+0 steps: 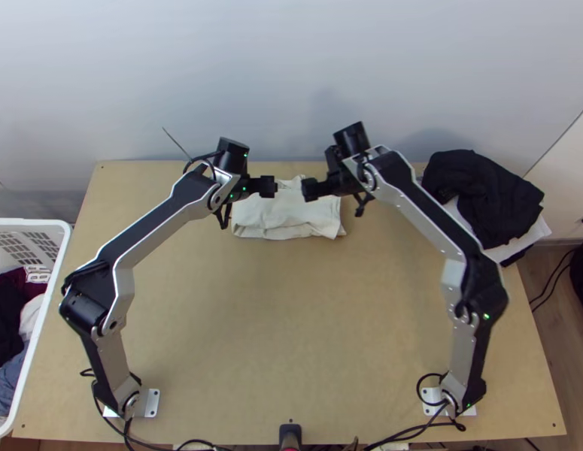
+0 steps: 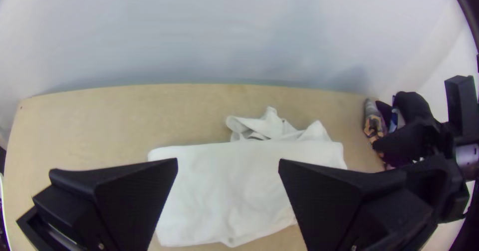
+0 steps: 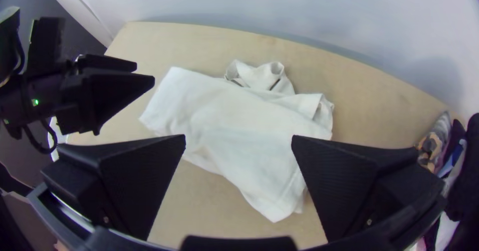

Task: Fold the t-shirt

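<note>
In the top view my left gripper [image 1: 267,186] and my right gripper [image 1: 312,189] hang above a white t-shirt [image 1: 287,214] near the table's far edge. The shirt lies folded into a roughly rectangular bundle, with some cloth bunched along its far side. Seen in the left wrist view, the left gripper [image 2: 228,168] has its fingers wide apart with the shirt [image 2: 224,196] below. The right wrist view has the right gripper [image 3: 238,143] likewise spread over the shirt [image 3: 234,126], nothing between its fingers.
A heap of dark and white clothes [image 1: 479,195] lies at the table's far right corner. A white laundry basket [image 1: 47,301] with clothes stands left of the table [image 1: 291,338]. Bare wood stretches between the arms' bases, and a wall rises behind the far edge.
</note>
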Controlling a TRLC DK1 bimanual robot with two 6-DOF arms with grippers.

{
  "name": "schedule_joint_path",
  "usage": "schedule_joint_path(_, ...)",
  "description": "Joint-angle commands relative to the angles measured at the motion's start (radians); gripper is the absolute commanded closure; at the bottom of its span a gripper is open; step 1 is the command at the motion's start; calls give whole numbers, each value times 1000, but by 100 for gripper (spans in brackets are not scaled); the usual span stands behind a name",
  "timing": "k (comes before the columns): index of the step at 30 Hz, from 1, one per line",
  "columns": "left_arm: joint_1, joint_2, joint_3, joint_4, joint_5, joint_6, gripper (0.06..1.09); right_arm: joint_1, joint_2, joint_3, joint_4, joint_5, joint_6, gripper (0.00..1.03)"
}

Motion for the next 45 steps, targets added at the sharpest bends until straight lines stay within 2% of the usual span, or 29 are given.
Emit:
schedule_joint_path(1,23,106,-17,57,-46,12,11,16,179,61,68,7,-3,4)
schedule_joint_path(10,20,194,-7,43,-58,31,11,12,320,93,72,20,-3,4)
schedule_joint_path(17,26,209,-15,15,-56,40,11,1,322,88,56,18,34,4)
schedule_joint_path(23,25,140,-9,-2,-56,12,11,-19,189,118,49,-5,115,4)
schedule_joint_path(27,28,33,16,-45,-55,-8,11,-8,90,76,36,-2,115,4)
schedule_joint_path(29,31,-21,28,-68,-55,-15,11,13,78,65,-13,6,30,4)
schedule_joint_path(32,41,-99,43,-108,-55,-21,11,49,50,15,-31,136,-69,4)
schedule_joint_path(35,63,-176,39,-151,-55,-26,11,95,4,-39,-14,152,-148,4)
schedule_joint_path(38,89,-246,5,-172,-55,-26,11,168,-61,-154,73,182,-339,4)
schedule_joint_path(43,121,-331,-67,-174,-55,-25,11,262,-138,-352,265,291,-579,4)
schedule_joint_path(45,135,-352,-86,-174,-55,-26,11,274,-155,-429,360,302,-680,4)
